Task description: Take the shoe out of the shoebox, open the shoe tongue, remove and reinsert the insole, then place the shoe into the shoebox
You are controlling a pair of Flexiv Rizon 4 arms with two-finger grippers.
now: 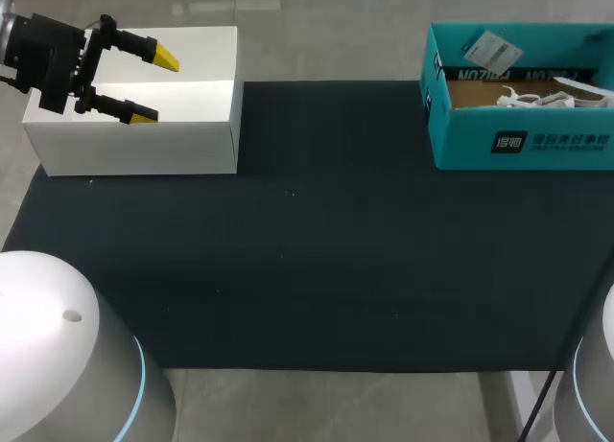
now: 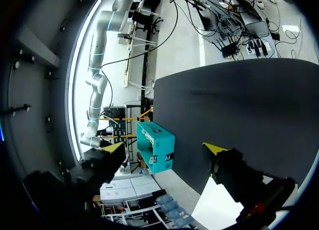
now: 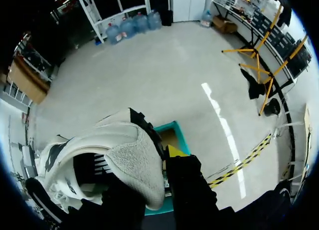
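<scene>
The teal shoebox (image 1: 523, 140) stands open at the table's far right corner, with the other white shoe (image 1: 552, 99) inside. In the right wrist view my right gripper (image 3: 149, 165) is shut on a white shoe (image 3: 114, 155) with a grey suede heel, gripped at the heel collar. One yellow fingertip (image 3: 175, 151) shows outside the heel. The shoe hangs above a corner of the shoebox (image 3: 172, 135). The right arm is out of the head view. My left gripper (image 1: 156, 87) stands open and empty over the white box (image 1: 144, 140) at the far left. Its own view looks across the mat to the shoebox (image 2: 160, 135).
A black mat (image 1: 317, 269) covers most of the table between the white box and the shoebox. The white box's corner (image 2: 219, 205) shows under the left gripper. My arms' rounded bases sit at the near left (image 1: 58, 356) and near right corners.
</scene>
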